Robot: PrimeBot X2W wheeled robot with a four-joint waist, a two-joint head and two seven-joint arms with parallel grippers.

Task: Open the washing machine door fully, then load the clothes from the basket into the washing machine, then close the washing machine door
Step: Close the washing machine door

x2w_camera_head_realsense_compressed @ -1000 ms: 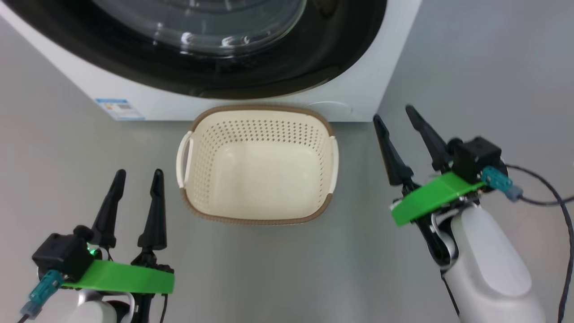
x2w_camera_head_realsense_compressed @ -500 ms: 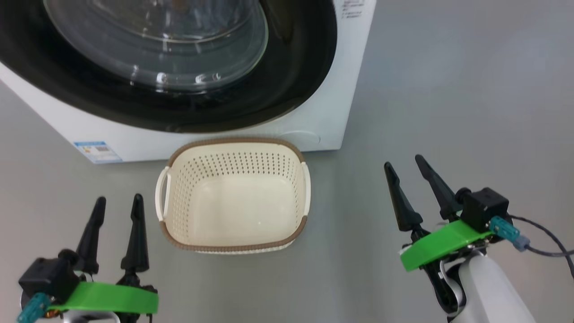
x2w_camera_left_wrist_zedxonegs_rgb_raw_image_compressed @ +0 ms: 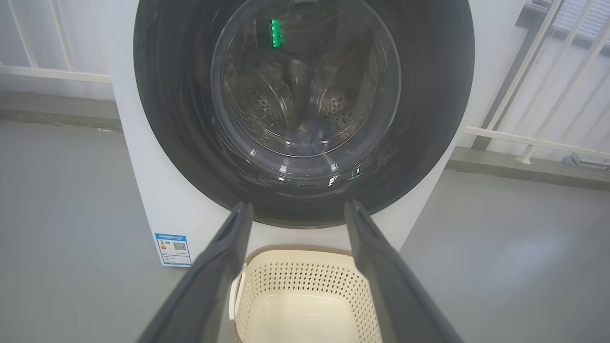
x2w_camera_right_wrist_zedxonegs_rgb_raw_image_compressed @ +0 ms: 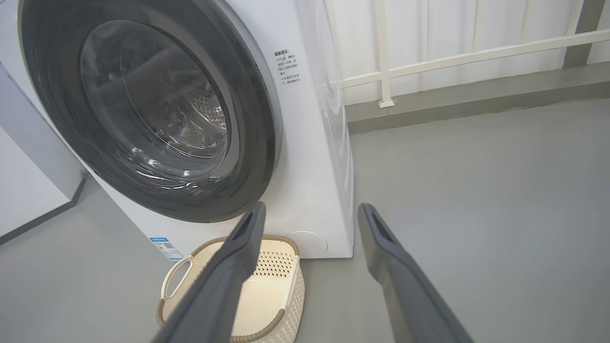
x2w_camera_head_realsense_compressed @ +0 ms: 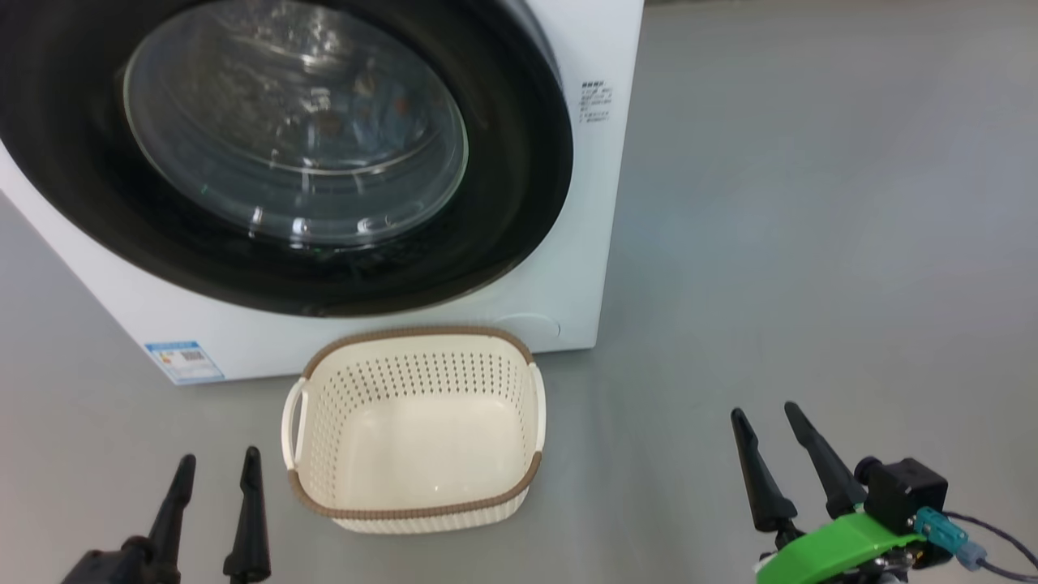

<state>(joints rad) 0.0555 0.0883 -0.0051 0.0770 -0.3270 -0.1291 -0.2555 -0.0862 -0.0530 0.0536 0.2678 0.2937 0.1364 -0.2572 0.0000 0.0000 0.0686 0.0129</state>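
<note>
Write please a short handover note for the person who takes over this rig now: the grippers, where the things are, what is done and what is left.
Grippers: the left gripper is open and empty; the right gripper is open and empty.
Things: the basket is empty, on the floor in front of the washing machine. The washing machine door looks shut; blue clothes show through it.
Done, it seems: loading and closing.
Left: probably nothing; check that the door is latched.

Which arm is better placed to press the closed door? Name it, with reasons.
Left, probably. The left gripper, open, faces the washing machine door squarely in its wrist view, over the basket. The right gripper, also open, stands beyond the washing machine's right corner and views the door at an angle.
</note>
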